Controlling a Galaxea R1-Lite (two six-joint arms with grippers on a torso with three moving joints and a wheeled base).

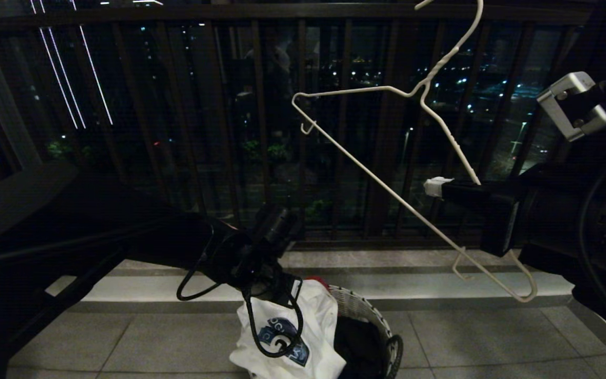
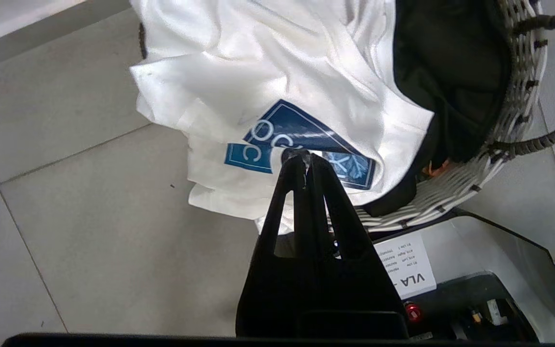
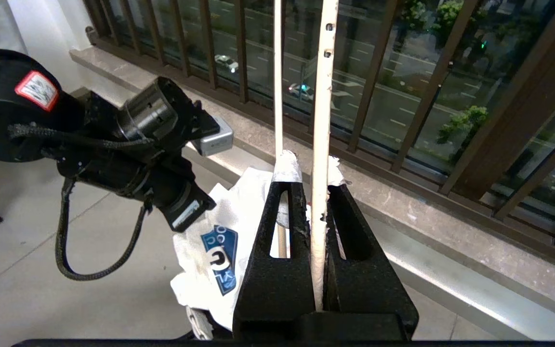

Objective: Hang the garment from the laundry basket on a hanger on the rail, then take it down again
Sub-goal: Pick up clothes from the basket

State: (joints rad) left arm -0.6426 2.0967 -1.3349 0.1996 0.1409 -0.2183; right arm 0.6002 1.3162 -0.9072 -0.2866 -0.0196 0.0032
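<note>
The garment (image 1: 319, 316), a white T-shirt with a blue logo, lies heaped over the laundry basket (image 1: 366, 310) and hangs over its rim. My left arm (image 1: 240, 252) reaches down over it. My left gripper (image 2: 302, 156) is shut, its tips right over the blue logo on the garment (image 2: 258, 62), with no cloth seen between them. Up on the right, my right gripper (image 1: 437, 187) is shut on the hanger (image 1: 423, 87), a thin white wire one held tilted in the air. One wire of the hanger (image 3: 322, 120) runs between the jaws of my right gripper (image 3: 313, 178). The rail is out of view.
A black garment (image 2: 446, 72) fills the basket (image 2: 518, 91), and a bit of red cloth (image 1: 317, 280) shows behind the T-shirt. The dark barred balcony railing (image 1: 261, 131) and a stone ledge (image 1: 387, 284) stand just beyond. My own base (image 2: 475, 250) is beside the basket.
</note>
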